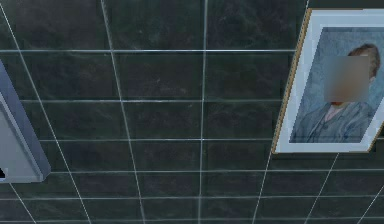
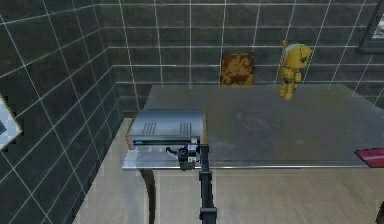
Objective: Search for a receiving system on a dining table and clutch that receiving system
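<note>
gripper (image 2: 181,153) at receiver (image 2: 165,128) on table (image 2: 290,125) | fingers' state, any hold: cannot tell | red thing (image 2: 372,157) cut off by picture's edge

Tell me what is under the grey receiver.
The receiver lies on the grey table, near its corner. Whatever sits directly beneath the box is covered by it.

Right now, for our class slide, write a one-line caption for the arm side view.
Stretch's gripper at a flat grey receiver on the grey table, yellow figurine at the far edge.
</note>
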You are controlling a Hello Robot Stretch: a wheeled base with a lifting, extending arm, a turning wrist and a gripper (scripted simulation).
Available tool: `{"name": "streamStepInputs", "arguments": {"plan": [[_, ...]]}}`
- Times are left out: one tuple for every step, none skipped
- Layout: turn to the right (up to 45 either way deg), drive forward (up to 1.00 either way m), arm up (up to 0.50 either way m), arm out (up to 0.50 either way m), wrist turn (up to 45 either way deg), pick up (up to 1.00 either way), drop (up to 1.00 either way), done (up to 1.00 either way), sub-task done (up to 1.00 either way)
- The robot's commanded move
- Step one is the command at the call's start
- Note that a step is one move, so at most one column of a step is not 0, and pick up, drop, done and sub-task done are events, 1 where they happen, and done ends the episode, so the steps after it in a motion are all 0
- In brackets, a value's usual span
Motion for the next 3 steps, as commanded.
{"name": "streamStepInputs", "arguments": {"plan": [[0.0,0.0,0.0,0.0,0.0,1.0,0.0,0.0,0.0],[0.0,0.0,0.1,0.0,0.0,0.0,0.0,0.0,0.0],[0.0,0.0,0.0,0.0,0.0,0.0,0.0,1.0,0.0]]}}
